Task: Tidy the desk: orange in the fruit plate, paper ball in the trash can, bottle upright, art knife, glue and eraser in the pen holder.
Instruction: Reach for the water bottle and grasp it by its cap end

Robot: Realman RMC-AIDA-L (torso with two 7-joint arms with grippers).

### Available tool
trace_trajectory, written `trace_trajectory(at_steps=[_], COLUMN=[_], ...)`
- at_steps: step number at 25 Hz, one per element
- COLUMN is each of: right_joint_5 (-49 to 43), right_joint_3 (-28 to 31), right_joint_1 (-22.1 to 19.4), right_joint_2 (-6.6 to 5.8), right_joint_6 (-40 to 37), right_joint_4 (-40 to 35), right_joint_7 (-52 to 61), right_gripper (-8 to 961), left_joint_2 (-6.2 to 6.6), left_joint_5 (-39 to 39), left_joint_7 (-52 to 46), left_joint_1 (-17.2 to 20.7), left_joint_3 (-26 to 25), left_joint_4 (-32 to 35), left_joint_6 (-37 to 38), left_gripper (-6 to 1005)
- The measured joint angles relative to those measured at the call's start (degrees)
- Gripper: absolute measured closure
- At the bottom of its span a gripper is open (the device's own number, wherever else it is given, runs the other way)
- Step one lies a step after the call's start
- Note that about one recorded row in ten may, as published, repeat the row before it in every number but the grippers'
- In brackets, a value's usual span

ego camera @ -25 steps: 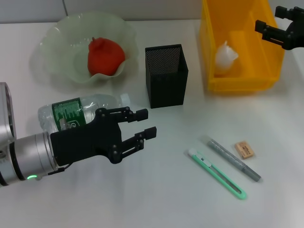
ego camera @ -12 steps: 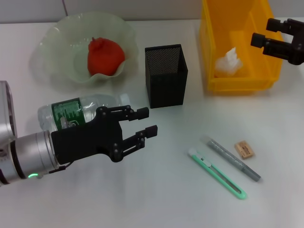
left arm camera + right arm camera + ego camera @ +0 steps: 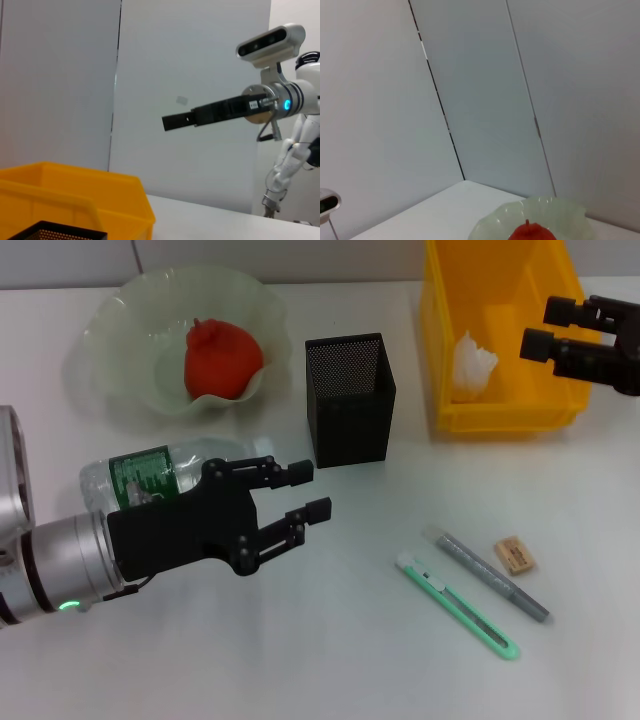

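Observation:
The orange rests in the pale-green fruit plate at the back left; both also show in the right wrist view, orange and plate. The bottle lies on its side, partly behind my open, empty left gripper. The black pen holder stands mid-desk. The paper ball lies inside the yellow trash can. My right gripper hovers open and empty over the can's right wall. Art knife, glue and eraser lie on the desk at front right.
In the left wrist view the right arm's gripper reaches out above the trash can, with the pen holder's rim at the lower edge. Bare white desk lies in front of my left gripper.
My right gripper has drifted toward the front along the trash can's right wall, staying open. The paper ball shifted slightly inside the can. The left gripper barely moved.

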Motion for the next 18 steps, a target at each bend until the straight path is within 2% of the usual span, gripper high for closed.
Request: trace_trajectory(at_steps=[5, 6, 7, 8, 9, 10, 11, 13, 18], right_joint_5=[0.69, 0.70, 0.70, 0.71, 0.73, 0.73, 0.77, 0.86, 1.29], right_joint_3=[0.35, 0.19, 0.19, 0.18, 0.32, 0.32, 0.39, 0.39, 0.44], right_joint_1=[-1.29, -1.87, -1.87, -2.05, -2.50, -2.50, -2.83, -3.13, -3.29], right_joint_2=[0.12, 0.09, 0.09, 0.06, 0.08, 0.08, 0.15, 0.21, 0.21], right_joint_6=[-0.25, -0.81, -0.81, -1.29, -3.25, -3.25, -4.94, -5.80, -5.85], right_joint_4=[7.36, 11.28, 11.28, 12.90, 18.30, 18.30, 23.37, 28.04, 37.12], right_joint_7=[-6.39, -11.44, -11.44, -14.45, -23.76, -23.76, -32.68, -40.97, -55.08], right_gripper=[245, 245, 245, 245, 245, 244, 244, 244, 244], left_joint_2=[0.28, 0.33, 0.33, 0.45, 0.45, 0.45, 0.45, 0.45, 0.47], left_joint_5=[-0.62, -0.62, -0.62, -0.58, -0.39, -0.39, -0.39, 0.01, 0.36], left_joint_7=[-1.34, -2.40, -2.40, -6.93, -10.27, -10.27, -10.27, -13.20, -13.48], left_joint_1=[-0.24, -0.41, -0.41, -0.71, -0.77, -0.77, -0.77, -1.52, -2.05], left_joint_3=[-0.23, -0.23, -0.23, -0.24, -0.07, -0.07, -0.07, 0.29, 0.39], left_joint_4=[1.16, 1.94, 1.94, 5.54, 8.50, 8.50, 8.50, 11.83, 12.15], left_joint_6=[-0.98, -1.17, -1.17, -2.60, -4.28, -4.28, -4.28, -6.08, -6.16], left_gripper=[567, 567, 567, 567, 567, 567, 567, 566, 560])
